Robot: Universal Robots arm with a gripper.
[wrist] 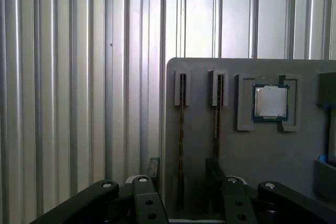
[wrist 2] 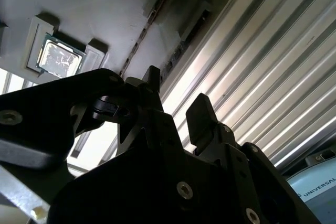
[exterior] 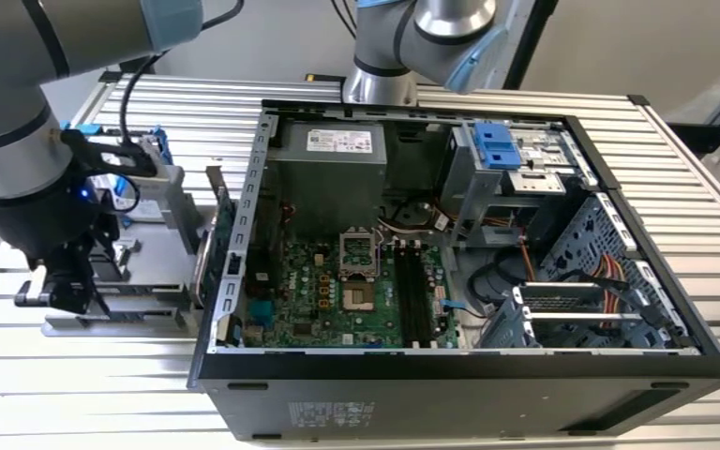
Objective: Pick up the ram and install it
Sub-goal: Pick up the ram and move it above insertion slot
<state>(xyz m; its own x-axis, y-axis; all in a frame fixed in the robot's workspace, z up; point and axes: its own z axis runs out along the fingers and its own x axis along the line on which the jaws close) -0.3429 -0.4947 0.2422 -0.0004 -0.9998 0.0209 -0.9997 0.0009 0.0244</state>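
Observation:
The ram stands on edge in a narrow slot of the grey parts tray, seen as a thin dark strip. Beside it, a second slot holds a similar thin strip. My gripper hangs open just above the tray, one black finger on each side of the first slot's line, touching nothing. The second wrist view shows the open gripper with the slots beyond it. In the exterior view the gripper is over the tray at the exterior view's left of the open computer case.
A square silver CPU chip sits in a tray pocket beside the slots. A blue-framed part stands at the tray's far end. Inside the case, the green motherboard has long black memory slots. Ribbed metal tabletop surrounds everything.

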